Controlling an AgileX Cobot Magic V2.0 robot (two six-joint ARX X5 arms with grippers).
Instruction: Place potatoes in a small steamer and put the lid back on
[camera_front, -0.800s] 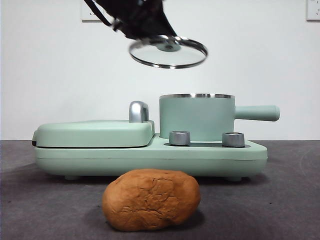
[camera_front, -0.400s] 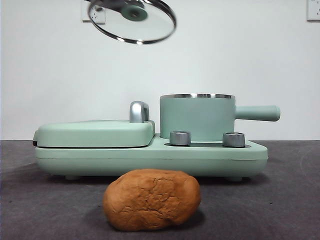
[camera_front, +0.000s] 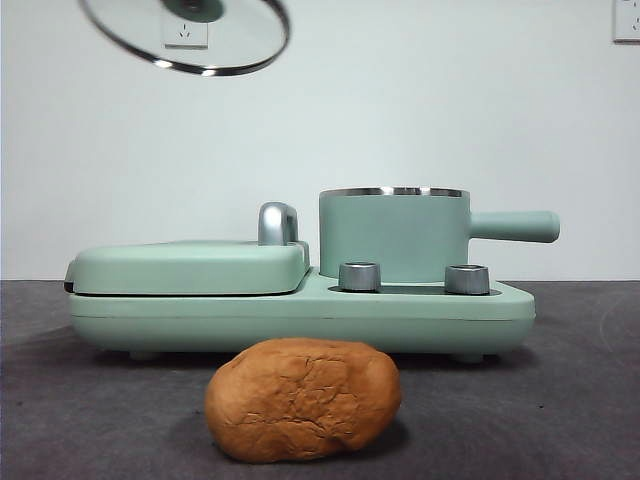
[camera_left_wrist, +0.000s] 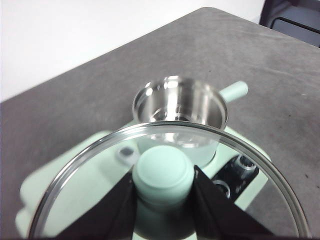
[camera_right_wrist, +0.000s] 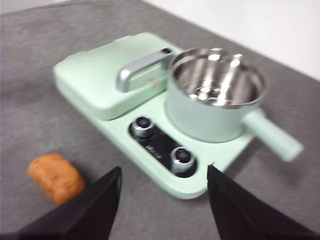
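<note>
Front view: potato (camera_front: 303, 399) on surface (camera_front: 570, 400), before open, empty pot (camera_front: 394, 235). Lid (camera_front: 186, 36) aloft, tilted, knob (camera_left_wrist: 163, 173) clamped in left fingers (camera_left_wrist: 164, 201). Right fingers (camera_right_wrist: 162, 200) spread, empty, above. Risk: potato nearly pot-wide, may jam at rim; lid could slip.

Dark grey table (camera_front: 580, 400), potato (camera_front: 303, 399) near front, mint-green cooker base (camera_front: 300, 320) behind

Lab bench (blank wall (camera_front: 450, 100))

Griddle cover (camera_front: 190, 266) (chrome handle (camera_front: 277, 222)), two knobs (camera_front: 360, 276)
</note>
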